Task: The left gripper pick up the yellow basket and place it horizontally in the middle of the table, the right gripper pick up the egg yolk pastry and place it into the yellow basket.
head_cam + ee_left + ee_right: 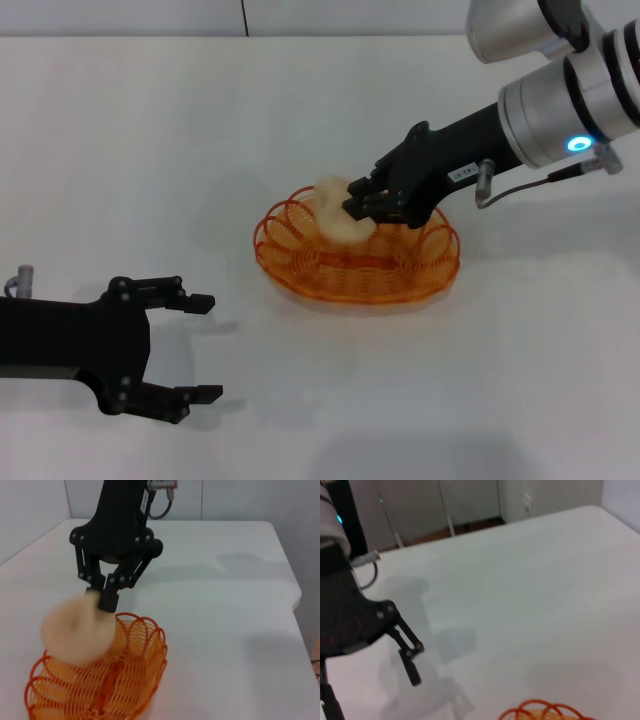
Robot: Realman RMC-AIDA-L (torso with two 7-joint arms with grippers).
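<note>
Head view: the yellow basket (358, 257) lies lengthwise at the centre of the white bench (150, 150); the right pincer (358, 203) reaches in from two o'clock, closed on the egg yolk pastry (335, 211) above the basket's rear rim; the left pincer (200, 345) rests at eight o'clock, fingers spread, holding nothing.

Left wrist view: the right pincer (102, 599) grips the blurred pastry (77, 627) over the basket (107, 680).

Right wrist view: the left pincer's finger (412, 667) shows at seven o'clock; the basket's rim (545, 711) shows at six.

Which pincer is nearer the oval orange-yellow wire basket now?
Right. The right pincer holds the pale pastry over the basket; the left pincer, open, sits apart above the white table.
</note>
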